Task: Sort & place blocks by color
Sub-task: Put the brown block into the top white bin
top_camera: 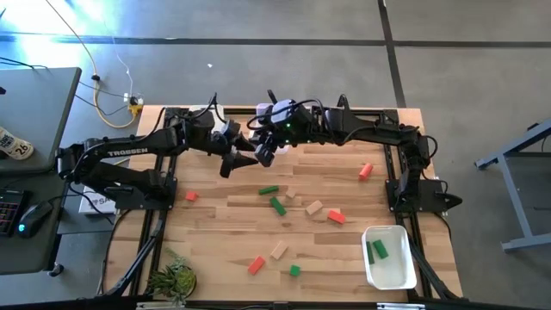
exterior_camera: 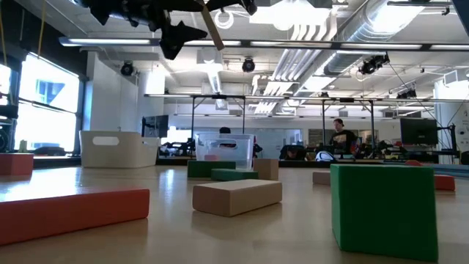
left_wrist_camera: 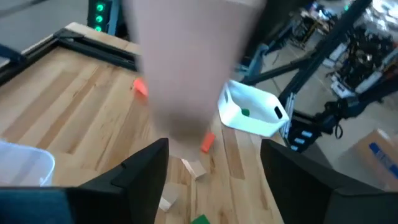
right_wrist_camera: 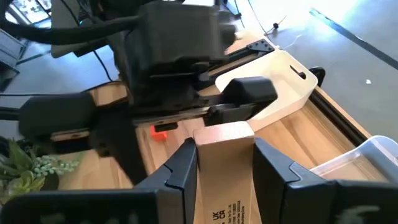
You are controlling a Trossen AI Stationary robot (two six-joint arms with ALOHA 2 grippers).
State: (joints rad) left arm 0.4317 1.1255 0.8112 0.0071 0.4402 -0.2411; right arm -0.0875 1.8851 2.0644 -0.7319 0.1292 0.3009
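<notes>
A light-wood bar [right_wrist_camera: 224, 140] is in my right gripper [right_wrist_camera: 224, 163], high above the far middle of the table [top_camera: 215, 232]. The bar shows as a slanted stick [exterior_camera: 212, 26] in the low view. My left gripper [left_wrist_camera: 214, 163] is open and faces it; the bar's free end [left_wrist_camera: 186, 74] looms blurred just ahead of its spread fingers, and I cannot tell whether they touch. Red, green and wood blocks lie flat on the table, such as a red one [top_camera: 336, 217], a green one [top_camera: 278, 206] and a wood one [top_camera: 314, 207]. My right gripper pinches the wood bar between its two fingers, one finger [right_wrist_camera: 183, 168] on each long side [right_wrist_camera: 208, 168]. The bar runs along the fingers and sticks out past their tips toward my left gripper [right_wrist_camera: 180, 56]. It is lifted clear of the table and slanted.
A white tub [top_camera: 387, 257] at the near right corner holds green blocks [top_camera: 377, 250]. Another white tub [right_wrist_camera: 280, 84] and a clear tub [right_wrist_camera: 367, 162] stand by the far edge. A small plant [top_camera: 172, 277] sits at the near left corner. Loose blocks dot the table's middle.
</notes>
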